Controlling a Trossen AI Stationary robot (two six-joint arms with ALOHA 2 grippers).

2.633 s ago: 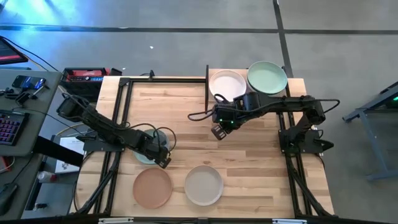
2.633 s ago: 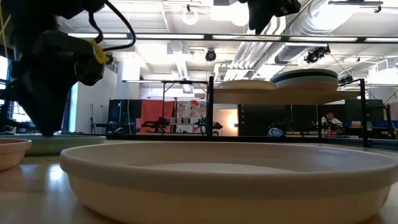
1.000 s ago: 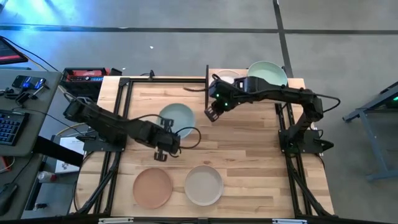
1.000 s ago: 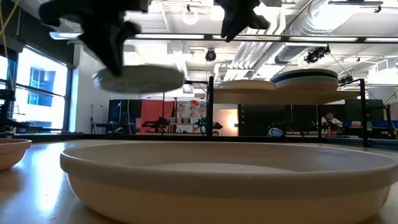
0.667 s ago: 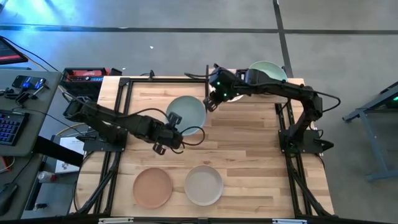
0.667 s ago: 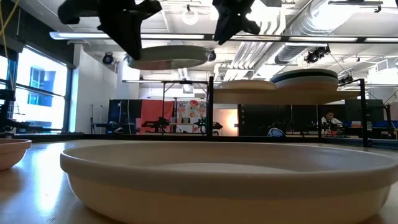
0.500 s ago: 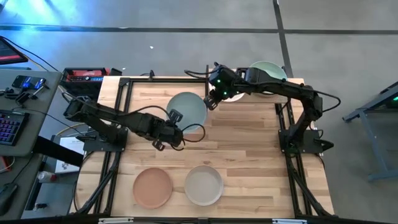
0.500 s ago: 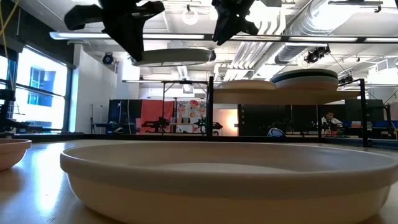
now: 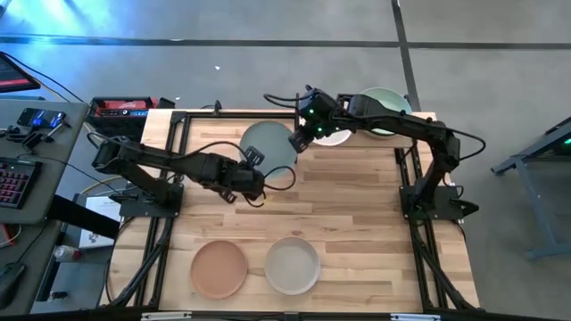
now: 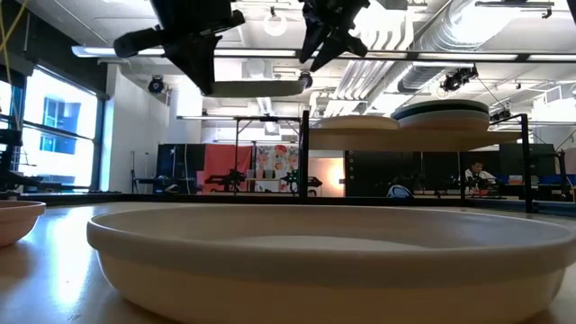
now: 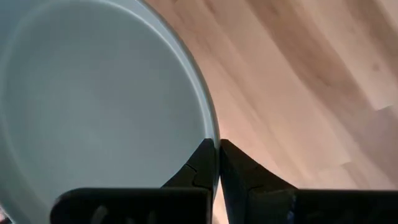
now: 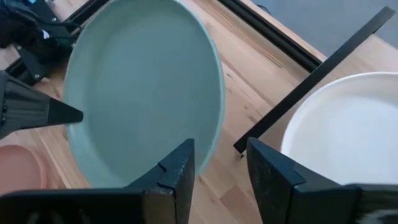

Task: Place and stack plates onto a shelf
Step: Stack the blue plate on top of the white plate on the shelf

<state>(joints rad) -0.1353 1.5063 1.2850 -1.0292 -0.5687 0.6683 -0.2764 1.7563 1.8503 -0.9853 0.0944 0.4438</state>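
Two arms are meeting over the far edge of the table [image 9: 357, 205], passing a plate. The left gripper [image 9: 252, 167] is pinching the blue-green plate [image 9: 268, 143] by its rim, fingers [image 11: 205, 163] squeezed together on it, holding it up in the air. The right gripper [image 9: 300, 141] is reaching for the other side of the rim with its fingers [image 12: 177, 171] apart.

Next, I think, the right fingers need to close on the rim before the left ones let go.

The shelf [image 9: 426, 119] is sitting at the far right corner, holding a white plate [image 9: 335, 135] and a mint green plate [image 9: 388, 100]. Its black post [image 12: 314, 71] is standing close by, so room is tight. The peach plate [image 9: 219, 269] and beige plate [image 9: 292, 265] are waiting by the near edge.
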